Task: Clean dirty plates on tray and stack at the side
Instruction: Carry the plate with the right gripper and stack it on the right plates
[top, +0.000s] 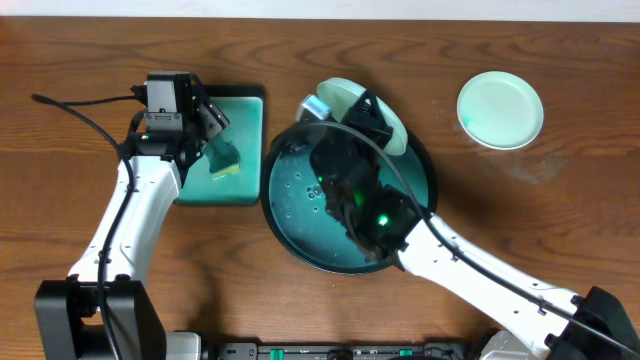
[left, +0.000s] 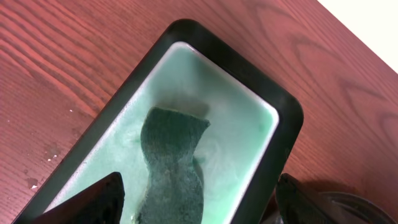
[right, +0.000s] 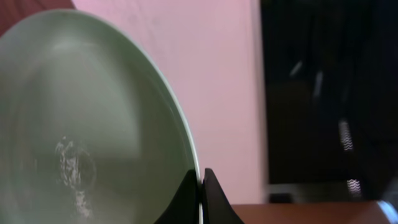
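My right gripper (top: 362, 108) is shut on the rim of a pale mint plate (top: 392, 128) and holds it tilted on edge above the far rim of the teal tray (top: 285, 215). In the right wrist view the fingers (right: 200, 194) pinch the plate's edge (right: 81, 124), and faint smears show on its face. A second plate (top: 500, 108) lies flat on the table at the far right. My left gripper (top: 215, 125) is open over the sponge dish. Its fingers (left: 199, 208) straddle the dark green sponge (left: 174, 158) without touching it. A third plate is not clearly visible.
The rectangular green sponge dish (top: 245, 110), also in the left wrist view (left: 273, 118), stands just left of the tray. A small pale bluish part of my right gripper shows above the tray's far left rim. The tray's wet inside is partly hidden by my right arm.
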